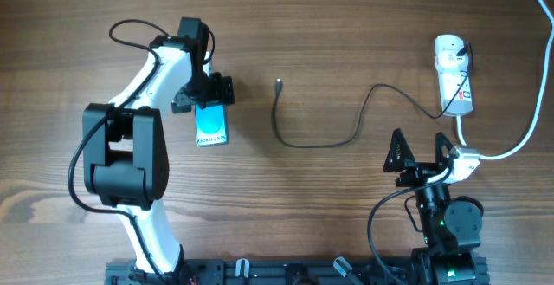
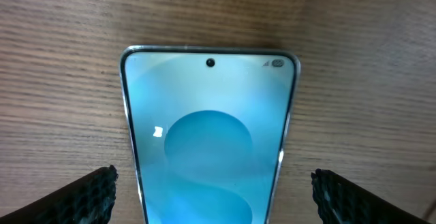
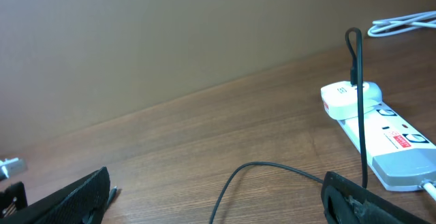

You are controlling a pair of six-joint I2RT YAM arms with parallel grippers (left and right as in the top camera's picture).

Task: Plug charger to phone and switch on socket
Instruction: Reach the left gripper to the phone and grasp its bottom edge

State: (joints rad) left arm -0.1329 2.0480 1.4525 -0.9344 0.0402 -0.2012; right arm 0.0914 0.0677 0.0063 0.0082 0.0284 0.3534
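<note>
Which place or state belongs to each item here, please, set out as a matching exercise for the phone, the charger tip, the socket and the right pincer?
Column one:
1. phone
2. charger tip
3. socket
4. right pincer

Column two:
A. white with a red marking, on the right side
B. open, holding nothing
C. lying loose on the wood, between phone and socket
D. screen up, flanked by the open left pincer

Pairs: 1-D, 2-C, 3-A, 4-B
</note>
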